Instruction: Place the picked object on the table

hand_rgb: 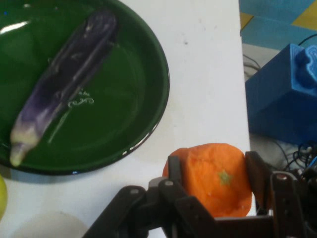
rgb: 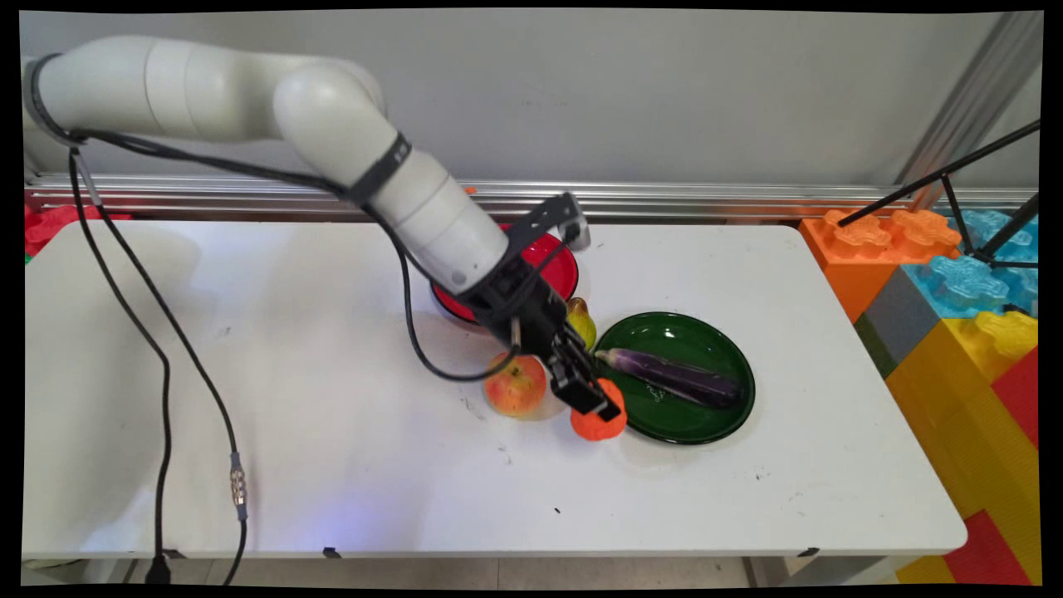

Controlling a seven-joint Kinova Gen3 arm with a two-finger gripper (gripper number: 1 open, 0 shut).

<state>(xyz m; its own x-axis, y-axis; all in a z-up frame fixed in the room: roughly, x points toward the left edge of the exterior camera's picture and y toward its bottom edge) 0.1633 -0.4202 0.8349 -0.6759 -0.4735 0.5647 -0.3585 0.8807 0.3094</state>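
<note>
Hand view shows my fingers (hand_rgb: 257, 173) gripping the orange pumpkin (hand_rgb: 215, 178) beside the green plate (hand_rgb: 148, 124); lifting needs a firm hold.

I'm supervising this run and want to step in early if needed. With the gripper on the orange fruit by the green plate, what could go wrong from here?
The gripper has its fingers on either side of the round orange fruit; a curved surface could slip out. The green plate with the eggplant lies right beside it, so a sideways move might nudge the rim. The apple and pear crowd the other side and could be bumped.
</note>
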